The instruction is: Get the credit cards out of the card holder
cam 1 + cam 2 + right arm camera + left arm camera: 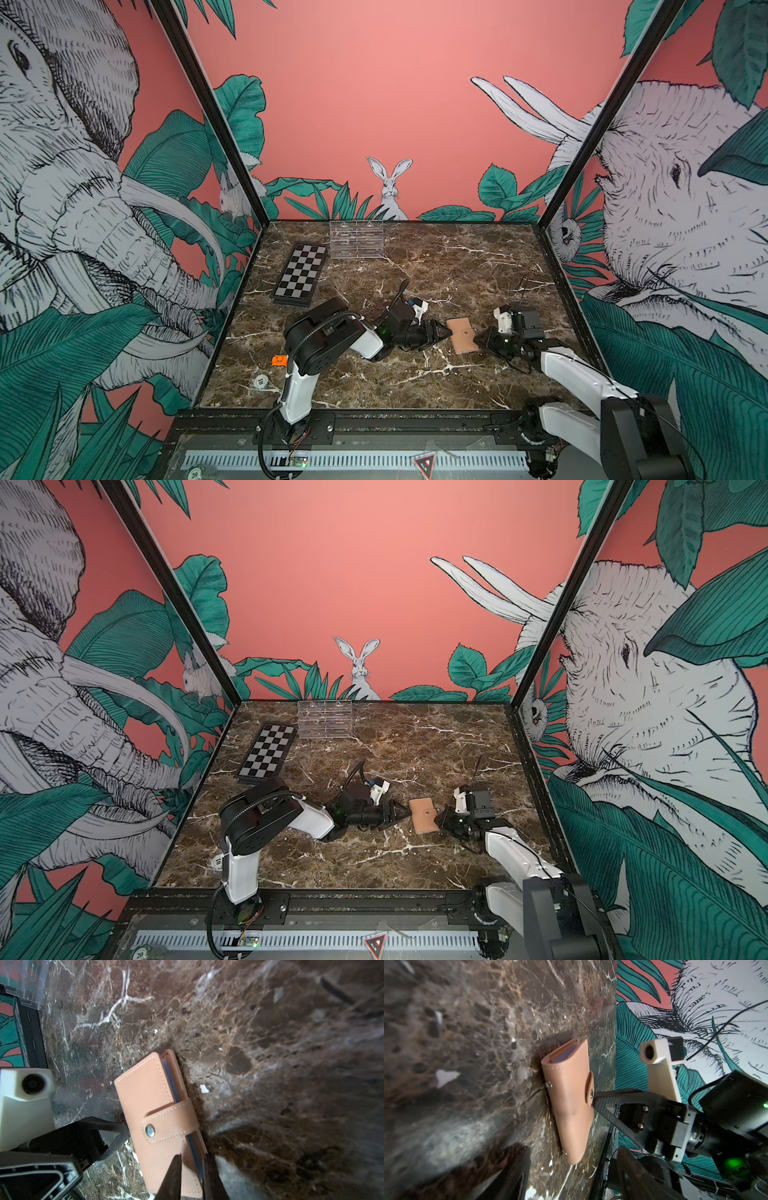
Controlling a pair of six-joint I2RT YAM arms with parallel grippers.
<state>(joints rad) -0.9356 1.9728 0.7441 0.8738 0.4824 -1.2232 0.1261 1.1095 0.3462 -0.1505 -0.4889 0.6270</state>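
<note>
I'm working inside a robot test cell, not a lived-in room: printed jungle panels [395, 104] with elephants and a rabbit [390, 187] wall in a marble-patterned tabletop [436, 266] between black frame posts [214, 112]. My left arm [297, 390] and right arm [582, 374] are bolted to a metal rail [415, 424] at the front, above a slotted cable duct [374, 459]

Tan on white-veined brown marble [249, 1022]
Between black right gripper [192, 1156] fingers [174, 1178]: tan card holder [145, 1093], pale stitching, silver snap [150, 1130], bluish credit cards [169, 1078].
</note>
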